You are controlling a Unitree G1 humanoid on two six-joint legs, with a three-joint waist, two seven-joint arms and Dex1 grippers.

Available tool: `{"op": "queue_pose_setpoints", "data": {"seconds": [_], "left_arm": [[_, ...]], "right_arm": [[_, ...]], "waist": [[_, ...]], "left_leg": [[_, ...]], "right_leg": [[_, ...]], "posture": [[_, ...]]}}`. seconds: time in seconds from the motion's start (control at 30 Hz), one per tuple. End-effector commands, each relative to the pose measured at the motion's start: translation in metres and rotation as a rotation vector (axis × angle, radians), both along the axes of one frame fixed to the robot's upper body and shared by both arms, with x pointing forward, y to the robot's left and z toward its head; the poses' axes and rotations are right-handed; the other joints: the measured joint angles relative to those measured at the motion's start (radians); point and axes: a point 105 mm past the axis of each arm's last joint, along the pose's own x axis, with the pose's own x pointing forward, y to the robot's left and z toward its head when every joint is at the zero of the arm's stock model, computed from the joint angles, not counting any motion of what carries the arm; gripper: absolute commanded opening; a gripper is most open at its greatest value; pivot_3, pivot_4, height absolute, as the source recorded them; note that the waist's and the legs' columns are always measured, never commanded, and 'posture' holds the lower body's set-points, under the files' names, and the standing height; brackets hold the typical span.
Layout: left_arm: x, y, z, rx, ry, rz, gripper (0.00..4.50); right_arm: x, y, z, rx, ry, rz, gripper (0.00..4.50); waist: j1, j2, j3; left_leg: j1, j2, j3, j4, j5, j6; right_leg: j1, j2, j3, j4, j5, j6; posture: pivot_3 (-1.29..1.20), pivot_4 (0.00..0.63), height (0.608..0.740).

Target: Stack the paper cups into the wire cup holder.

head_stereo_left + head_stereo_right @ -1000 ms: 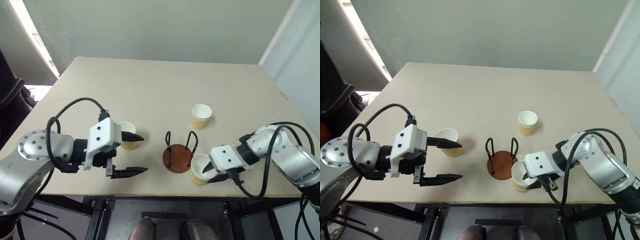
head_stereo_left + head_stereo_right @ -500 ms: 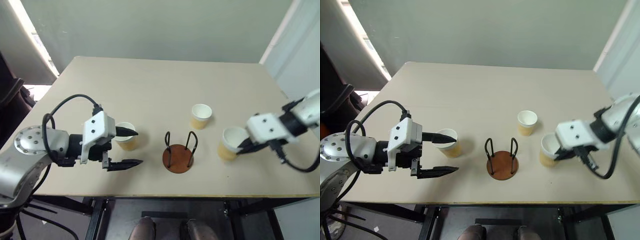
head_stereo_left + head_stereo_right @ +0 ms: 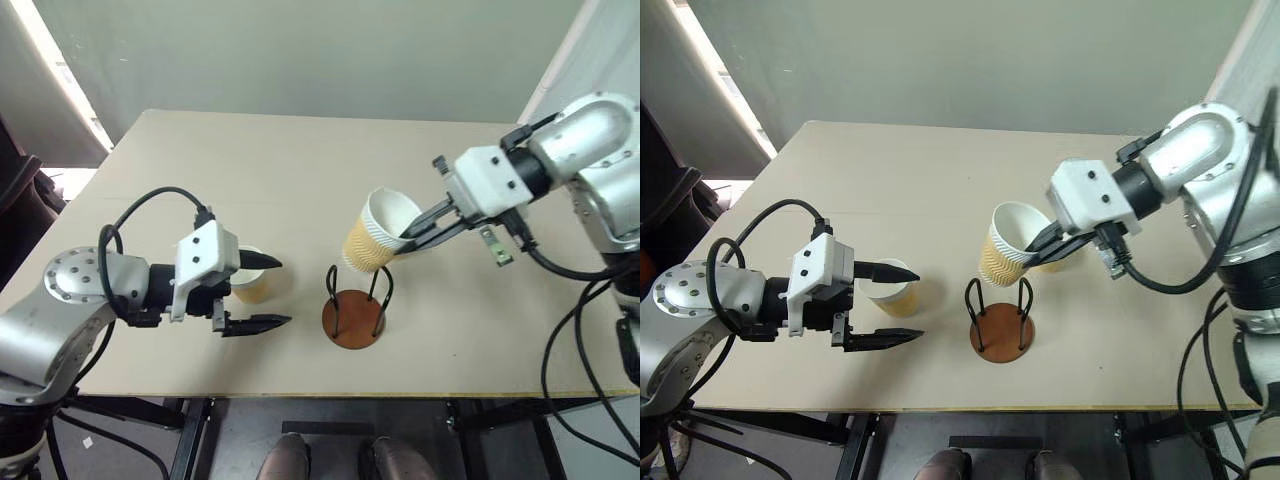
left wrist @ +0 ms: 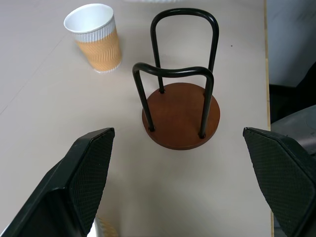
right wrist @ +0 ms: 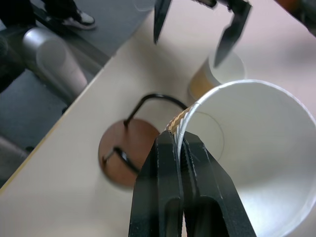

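The right gripper (image 3: 412, 233) is pinched tight on the rim wall of a paper cup (image 3: 376, 232), hanging it in the air just above the wire cup holder (image 3: 354, 312) near the table's front edge. The cup tilts, mouth up toward the right, base down to the left. It looks light and easily crushed, so the stiffer rolled rim seems the best hold. The left gripper (image 3: 265, 293) hovers spread wide beside a second cup (image 3: 250, 275).

Wire cup holder (image 3: 354, 312) stands near the desk's (image 3: 300, 170) front edge; one paper cup (image 3: 250, 280) on the desk to its left; a tilted cup (image 3: 377, 232) above the holder.
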Motion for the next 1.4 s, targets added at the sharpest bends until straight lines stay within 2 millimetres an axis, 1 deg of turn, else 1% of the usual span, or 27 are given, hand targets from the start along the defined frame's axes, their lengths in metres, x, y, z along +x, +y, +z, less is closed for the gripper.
{"op": "queue_pose_setpoints", "data": {"seconds": [0.03, 0.23, 0.43, 0.47, 0.53, 0.7, 0.77, 0.8, 0.83, 0.9, 0.97, 1.03, 1.07, 1.13, 1.17, 1.2, 1.23, 1.3, 1.37, 1.4], "left_arm": [[-0.005, -0.001, 0.006, -0.001, -0.039, -0.001, 4.50], [-0.006, 0.000, 0.004, -0.003, -0.039, 0.009, 4.50], [-0.006, 0.000, 0.003, -0.006, -0.038, 0.014, 4.50], [-0.006, 0.000, 0.003, -0.006, -0.038, 0.014, 4.50], [-0.006, 0.000, 0.003, -0.007, -0.039, 0.016, 4.50], [-0.005, 0.000, 0.003, -0.007, -0.039, 0.018, 4.50], [-0.004, 0.000, 0.004, -0.008, -0.040, 0.018, 4.50], [-0.003, 0.000, 0.004, -0.008, -0.042, 0.017, 4.50], [-0.003, -0.001, 0.005, -0.008, -0.043, 0.017, 4.50], [-0.002, -0.001, 0.005, -0.009, -0.044, 0.014, 4.50], [-0.001, -0.003, 0.006, -0.009, -0.047, 0.010, 4.50], [0.001, -0.005, 0.008, -0.012, -0.065, 0.008, 4.50], [0.006, -0.005, 0.011, -0.022, -0.084, 0.022, 4.50], [0.015, -0.007, 0.014, -0.036, -0.111, 0.052, 4.50], [0.015, -0.007, 0.013, -0.026, -0.106, 0.052, 4.50], [0.014, -0.007, 0.010, -0.008, -0.097, 0.042, 4.50], [0.010, -0.007, 0.006, 0.005, -0.077, 0.026, 4.50], [0.005, -0.007, 0.003, 0.015, -0.054, 0.008, 4.50], [0.004, -0.005, 0.002, 0.019, -0.048, 0.013, 4.50], [0.003, -0.004, 0.002, 0.025, -0.046, 0.018, 4.50]], "right_arm": [[-0.006, 0.000, -0.002, -0.027, -0.019, 0.030, 0.05], [-0.010, -0.001, -0.012, -0.067, -0.012, 0.054, 0.05], [-0.007, 0.002, -0.017, -0.080, -0.002, 0.039, 0.05], [-0.007, 0.002, -0.018, -0.082, -0.005, 0.035, 0.44], [-0.006, 0.003, -0.018, -0.078, -0.002, 0.030, 0.91], [-0.007, 0.007, -0.015, -0.061, 0.010, 0.027, 2.49], [-0.007, 0.006, -0.010, -0.045, 0.018, 0.021, 3.12], [-0.004, 0.004, -0.004, -0.030, 0.015, 0.004, 3.49], [0.002, 0.003, 0.001, -0.010, 0.001, -0.021, 3.79], [0.025, 0.001, 0.014, 0.065, -0.021, -0.113, 4.48], [0.054, -0.003, 0.021, 0.120, -0.073, -0.226, 4.48], [0.078, -0.009, 0.021, 0.140, -0.103, -0.313, 4.48], [0.090, -0.011, 0.019, 0.154, -0.112, -0.361, 4.48], [0.117, -0.018, 0.008, 0.153, -0.138, -0.474, 4.48], [0.127, -0.024, -0.002, 0.121, -0.158, -0.513, 4.48], [0.132, -0.028, -0.012, 0.085, -0.160, -0.528, 4.48], [0.132, -0.030, -0.023, 0.052, -0.128, -0.522, 4.48], [0.131, -0.031, -0.037, 0.024, -0.073, -0.507, 4.48], [0.135, -0.034, -0.049, 0.005, -0.059, -0.527, 4.48], [0.138, -0.039, -0.057, -0.022, -0.063, -0.550, 4.48]], "waist": [[0.000, 0.000, 0.000], [0.000, 0.000, 0.000], [-0.004, 0.000, 0.000], [-0.004, 0.000, 0.000], [-0.005, 0.000, 0.000], [-0.005, 0.000, 0.000], [-0.004, 0.000, 0.000], [-0.004, 0.000, 0.000], [-0.005, 0.000, 0.000], [-0.005, 0.000, 0.000], [-0.006, 0.000, 0.000], [-0.006, 0.000, 0.000], [-0.006, 0.000, 0.000], [-0.001, 0.000, 0.000], [0.000, 0.000, 0.000], [0.000, 0.000, 0.000], [0.001, 0.000, 0.000], [0.000, 0.000, 0.000], [0.000, 0.000, 0.000], [0.000, 0.000, 0.000]], "left_leg": [[0.000, 0.000, 0.000, 0.000, 0.000, 0.000], [0.000, 0.001, 0.000, 0.000, 0.000, -0.001], [0.001, 0.001, 0.000, 0.001, 0.000, -0.001], [0.002, 0.001, 0.000, 0.001, 0.000, -0.001], [0.002, 0.001, 0.000, 0.001, 0.000, -0.001], [0.003, 0.001, 0.000, 0.001, 0.000, -0.001], [0.003, 0.001, 0.000, 0.001, 0.000, -0.001], [0.003, 0.001, 0.000, 0.001, 0.000, -0.002], [0.003, 0.001, 0.000, 0.001, 0.000, -0.002], [0.003, 0.001, 0.000, 0.002, 0.000, -0.002], [0.003, 0.001, 0.000, 0.002, 0.000, -0.002], [0.004, 0.001, 0.000, 0.001, 0.000, -0.002], [0.006, 0.001, 0.000, 0.001, 0.000, -0.002], [0.006, 0.001, 0.000, 0.001, 0.000, -0.003], [0.007, 0.001, 0.000, 0.001, 0.000, -0.003], [0.006, 0.001, 0.000, 0.001, 0.000, -0.003], [0.006, 0.002, 0.000, 0.000, 0.000, -0.003], [0.005, 0.002, 0.000, -0.002, 0.000, -0.004], [0.004, 0.002, 0.000, -0.005, -0.001, -0.006], [0.004, 0.002, 0.001, -0.006, -0.001, -0.007]], "right_leg": [[0.000, 0.000, 0.000, 0.000, 0.000, 0.000], [-0.001, 0.000, -0.001, 0.002, 0.000, -0.002], [0.000, 0.000, -0.001, 0.004, 0.000, -0.004], [-0.001, 0.000, -0.001, 0.005, 0.000, -0.004], [0.000, 0.000, -0.001, 0.006, 0.000, -0.004], [-0.001, 0.000, -0.001, 0.007, 0.000, -0.005], [0.000, 0.000, -0.001, 0.007, 0.000, -0.005], [0.000, 0.000, -0.001, 0.007, 0.000, -0.005], [0.000, 0.000, -0.001, 0.006, 0.000, -0.005], [0.000, 0.000, -0.001, 0.007, 0.000, -0.005], [-0.001, 0.000, -0.001, 0.008, 0.000, -0.006], [-0.001, 0.000, -0.001, 0.010, 0.000, -0.008], [-0.001, 0.000, -0.001, 0.011, 0.000, -0.009], [-0.002, 0.000, -0.001, 0.015, -0.001, -0.010], [-0.003, 0.000, -0.001, 0.016, -0.001, -0.011], [-0.004, 0.000, -0.001, 0.017, -0.001, -0.011], [-0.004, 0.000, -0.001, 0.017, -0.001, -0.011], [-0.005, 0.000, -0.001, 0.016, -0.001, -0.011], [-0.007, 0.000, -0.001, 0.015, -0.001, -0.012], [-0.007, 0.000, -0.001, 0.015, -0.001, -0.013]], "posture": [[0.00, 0.150, 0.740], [0.00, 0.150, 0.740], [0.00, 0.150, 0.740], [0.00, 0.150, 0.740], [0.00, 0.150, 0.740], [0.00, 0.150, 0.740], [0.00, 0.150, 0.740], [0.00, 0.150, 0.740], [0.00, 0.150, 0.740], [0.00, 0.150, 0.740], [0.00, 0.150, 0.740], [0.00, 0.150, 0.740], [0.00, 0.150, 0.740], [0.00, 0.150, 0.740], [0.00, 0.150, 0.740], [0.00, 0.150, 0.740], [0.00, 0.150, 0.740], [0.00, 0.150, 0.740], [0.00, 0.150, 0.740], [0.00, 0.150, 0.740]]}}
